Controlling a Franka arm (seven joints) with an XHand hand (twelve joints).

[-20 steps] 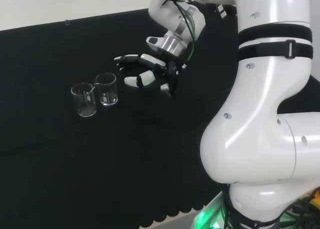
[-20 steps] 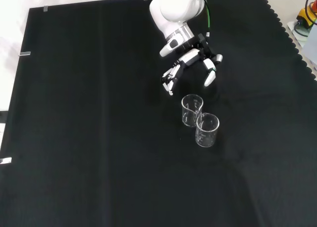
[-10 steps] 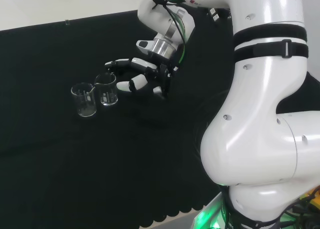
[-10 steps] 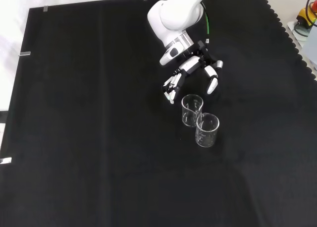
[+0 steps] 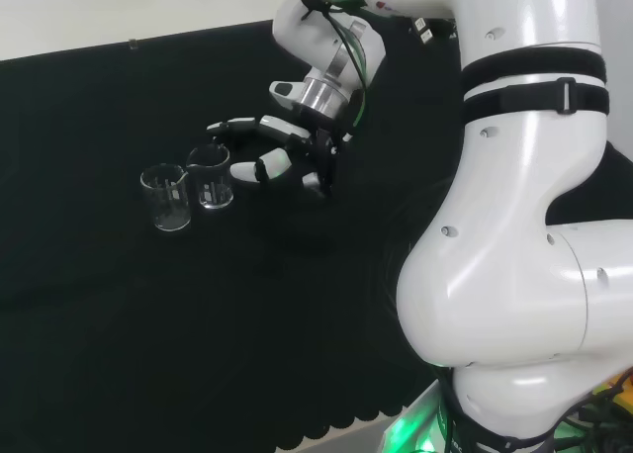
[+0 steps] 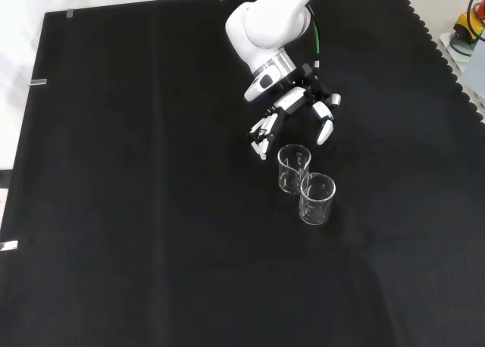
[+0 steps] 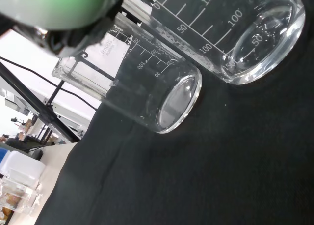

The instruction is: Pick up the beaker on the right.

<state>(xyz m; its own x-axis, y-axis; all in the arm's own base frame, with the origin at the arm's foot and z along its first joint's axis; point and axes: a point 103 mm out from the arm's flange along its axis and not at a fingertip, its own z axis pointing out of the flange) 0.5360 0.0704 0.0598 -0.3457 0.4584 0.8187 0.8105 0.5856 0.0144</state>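
Approach phase. Over the last second the hand point(image 5: 282, 148) has closed in on the paired beakers and now hovers just beside the right beaker point(image 5: 210, 177), fingers point(image 6: 261, 135) spread apart and holding nothing; judged, the grasp itself remains to be made. The right beaker touches the left beaker point(image 5: 166, 198) in the head view. Both are clear, cylindrical, spouted and graduated, standing on matte black cloth point(image 6: 136, 211).

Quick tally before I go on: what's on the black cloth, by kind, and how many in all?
Clear glass beakers: 2, the beaker nearer the hand and the farther beaker.
Black and white robot hand: 1, open, hovering beside them.
Total: 3.
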